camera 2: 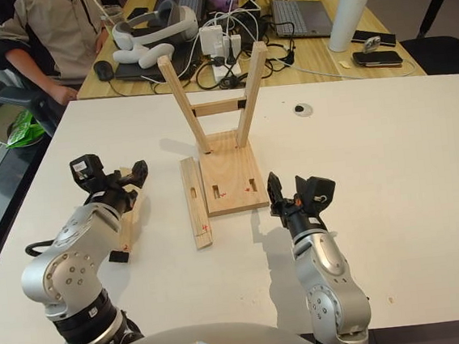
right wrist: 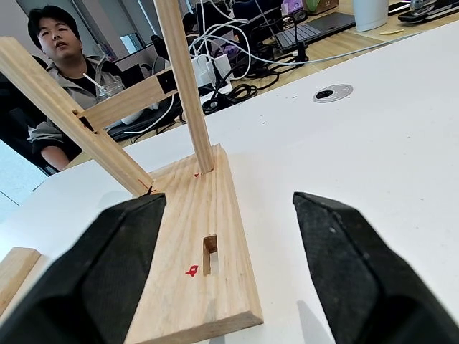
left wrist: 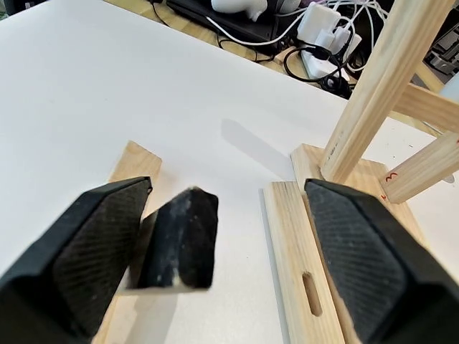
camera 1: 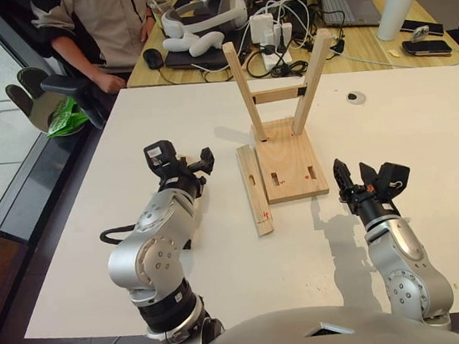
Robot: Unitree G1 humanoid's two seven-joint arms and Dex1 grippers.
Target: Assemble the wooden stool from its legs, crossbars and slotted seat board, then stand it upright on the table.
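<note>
The slotted seat board (camera 1: 292,174) lies flat in the middle of the table. Two legs (camera 1: 242,89) (camera 1: 312,79) stand in its far slots, tilted, joined by a crossbar (camera 1: 277,95). A loose slotted strip (camera 1: 256,190) lies along the board's left edge. My left gripper (camera 1: 185,165) hovers open to the left of the strip, over another wooden piece (left wrist: 133,162) that has a black end. My right gripper (camera 1: 361,177) is open and holds nothing, just right of the board's near corner; the right wrist view faces the board (right wrist: 193,251).
The white table (camera 1: 424,161) has a round cable hole (camera 1: 356,96) at the far right. A desk behind holds a headset (camera 1: 202,16), cables, a laptop and a white tumbler (camera 1: 399,5). A seated person is at the far left. The black end of the wooden piece (camera 2: 120,256) under my left gripper lies near my left arm.
</note>
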